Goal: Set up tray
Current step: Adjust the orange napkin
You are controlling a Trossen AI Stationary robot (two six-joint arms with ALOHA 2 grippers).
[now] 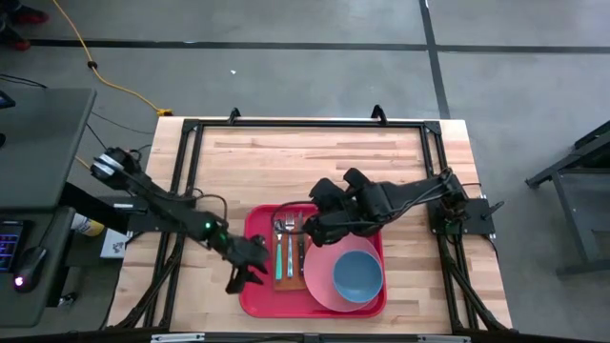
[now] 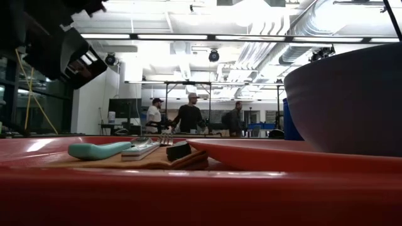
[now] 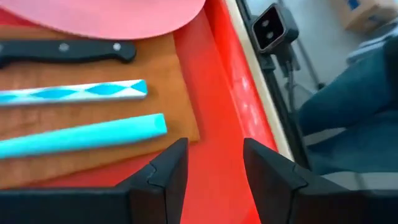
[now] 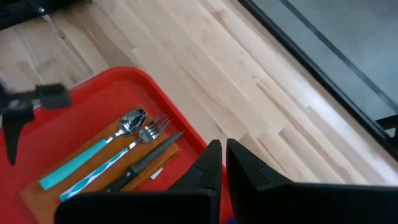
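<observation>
The left arm reaches in from the table's left edge, slanting down toward the near left corner of the tray (image 1: 250, 286). Its left gripper (image 1: 246, 270) hangs at that tray's left rim, fingers (image 3: 168, 180) spread apart with bare red tray floor showing between them; they pinch nothing (whether the tips touch the plastic I cannot tell).

The red tray lies on the wooden table (image 1: 315, 162), toward its near edge and about midway across. On its left part sits an orange-brown napkin (image 1: 277, 277) carrying three pieces of cutlery laid side by side: a spoon (image 4: 93, 149) with a plain teal handle, a fork (image 4: 118, 158) with a teal-and-white patterned handle, and a black-handled knife (image 4: 146, 163). Just right of the napkin, a round pink plate (image 1: 319, 281) fills the tray's right part, and a blue bowl (image 1: 357, 273) stands on it.

The right arm comes in from the table's right side, folded at the elbow and stretched leftward, so the right gripper (image 1: 315, 227) hovers above the tray's far edge, near the heads of the cutlery. Its fingers (image 4: 245, 168) are pressed together and hold nothing.

In the room behind the table (seen in the low view) three people (image 2: 188, 116) stand far off.
</observation>
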